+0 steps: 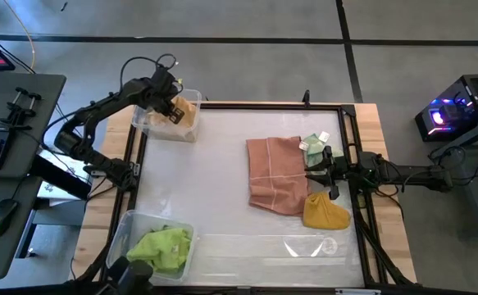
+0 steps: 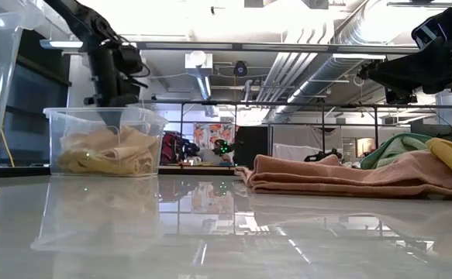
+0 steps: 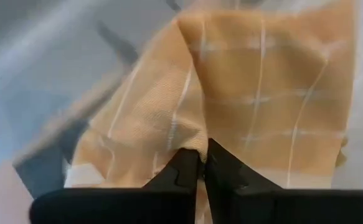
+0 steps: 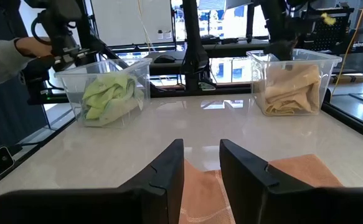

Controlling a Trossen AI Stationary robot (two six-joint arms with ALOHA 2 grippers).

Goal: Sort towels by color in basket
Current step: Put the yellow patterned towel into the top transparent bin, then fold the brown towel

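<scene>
left fingers (image 3: 201, 163) pinch tan checked towel (image 3: 256, 93) | in clear bin (image 1: 191, 105)

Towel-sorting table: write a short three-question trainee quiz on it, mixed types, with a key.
1. True or false: the clear plastic bin under the left gripper holds a lime green towel.
2. Which towel lies spread flat on the white tabletop in front of the right gripper?
A. dusty pink towel
B. mustard yellow towel
C. sage green towel
3. Fill in: the left gripper is shut on the ____ checked towel.

Key: 1 false, the lime green towel sits in the other clear bin; 2 A; 3 tan.
</scene>
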